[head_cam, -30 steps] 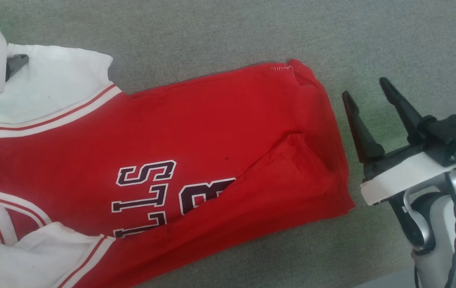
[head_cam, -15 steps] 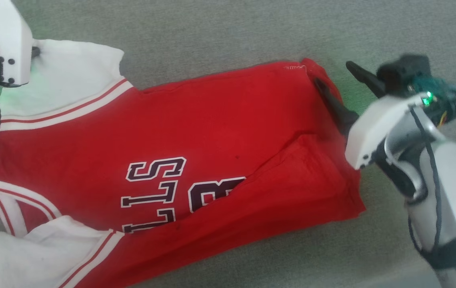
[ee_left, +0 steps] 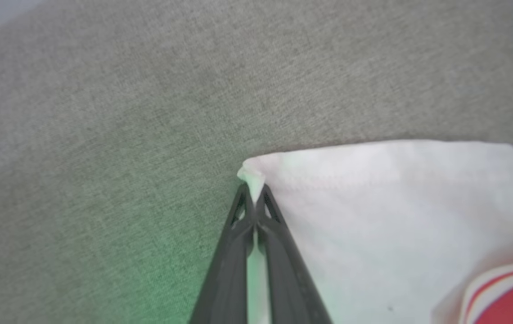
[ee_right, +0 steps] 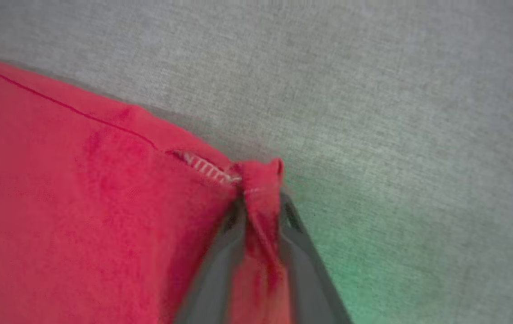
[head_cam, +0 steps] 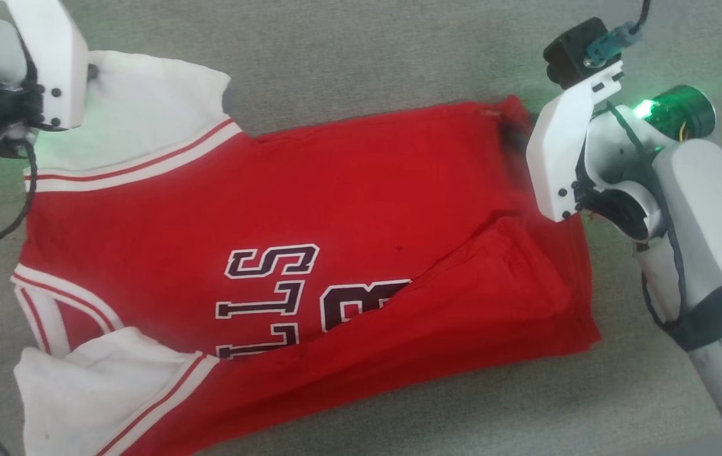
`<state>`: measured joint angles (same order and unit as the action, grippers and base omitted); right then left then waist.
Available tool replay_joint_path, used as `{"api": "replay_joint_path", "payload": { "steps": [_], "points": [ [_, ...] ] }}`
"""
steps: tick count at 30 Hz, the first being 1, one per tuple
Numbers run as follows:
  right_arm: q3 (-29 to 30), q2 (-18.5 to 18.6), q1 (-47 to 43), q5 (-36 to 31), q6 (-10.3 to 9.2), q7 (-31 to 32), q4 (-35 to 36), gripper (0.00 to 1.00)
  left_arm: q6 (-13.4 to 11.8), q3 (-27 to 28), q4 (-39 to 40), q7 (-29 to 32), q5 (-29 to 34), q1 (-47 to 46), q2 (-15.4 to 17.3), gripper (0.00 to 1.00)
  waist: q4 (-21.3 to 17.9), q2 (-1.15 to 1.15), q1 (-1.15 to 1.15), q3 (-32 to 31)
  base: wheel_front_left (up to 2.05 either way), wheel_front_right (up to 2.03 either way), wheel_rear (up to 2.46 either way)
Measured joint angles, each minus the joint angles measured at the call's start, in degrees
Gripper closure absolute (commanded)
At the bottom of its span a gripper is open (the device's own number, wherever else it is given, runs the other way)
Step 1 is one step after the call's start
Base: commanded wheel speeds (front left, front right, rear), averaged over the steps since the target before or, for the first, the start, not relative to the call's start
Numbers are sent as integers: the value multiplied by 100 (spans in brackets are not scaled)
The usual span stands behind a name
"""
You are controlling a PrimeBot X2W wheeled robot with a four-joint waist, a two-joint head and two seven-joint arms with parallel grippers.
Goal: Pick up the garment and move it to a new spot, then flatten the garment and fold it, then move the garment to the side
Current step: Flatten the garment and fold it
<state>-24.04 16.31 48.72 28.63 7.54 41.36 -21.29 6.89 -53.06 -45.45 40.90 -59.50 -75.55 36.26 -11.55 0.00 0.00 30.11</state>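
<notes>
The red jersey (head_cam: pixel 335 190) is lying front-up on the grey cloth surface (head_cam: pixel 367 50), spreading across most of the head view. Its long axis is running left to right and climbing slightly toward the right. The neck and sleeves are pointing to the left edge and the hem is pointing to the right edge. A flap of red cloth is lying doubled over the lower right part, covering some of the dark lettering (head_cam: pixel 272 291).

In the left wrist view, the left gripper (ee_left: pixel 253 194) is pinching the outer corner of the upper white sleeve (ee_left: pixel 373 202), jaws together with a nub of cloth poking out past the tips. In the right wrist view, the right gripper (ee_right: pixel 262 208) is squeezing the bunched hem corner (ee_right: pixel 261 177), red cloth filling the gap between its fingers.

The two grips are sitting at opposite ends of the jersey's upper edge. That placement probably serves to lift the edge taut, folding the shirt in half lengthwise without letting it crumple.
</notes>
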Motion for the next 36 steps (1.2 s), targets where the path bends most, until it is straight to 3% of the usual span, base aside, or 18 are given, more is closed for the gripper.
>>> {"api": "replay_joint_path", "payload": {
  "steps": [11,17,20,28,36],
  "points": [
    [88,371,-215,-41,0,-79,-68,100,14,-46,48,257,-243,60,-107,100,355,0,0,-433,0,0,0],
    [345,581,-659,-118,0,-23,276,100,-237,-49,477,637,-456,347,-16,100,575,0,0,-852,0,0,0],
    [423,679,-928,-111,0,123,564,100,-472,-32,927,824,-568,547,120,100,685,0,0,-1076,0,0,0],
    [676,1069,-1833,118,0,708,1502,100,-1493,-38,2903,1433,-953,1412,736,100,996,0,0,-1563,0,0,0],
    [935,1278,-2692,305,0,1217,2074,100,-2317,-87,4499,1569,-1212,2340,1371,100,1166,0,0,-1814,0,0,0]
  ]
}}
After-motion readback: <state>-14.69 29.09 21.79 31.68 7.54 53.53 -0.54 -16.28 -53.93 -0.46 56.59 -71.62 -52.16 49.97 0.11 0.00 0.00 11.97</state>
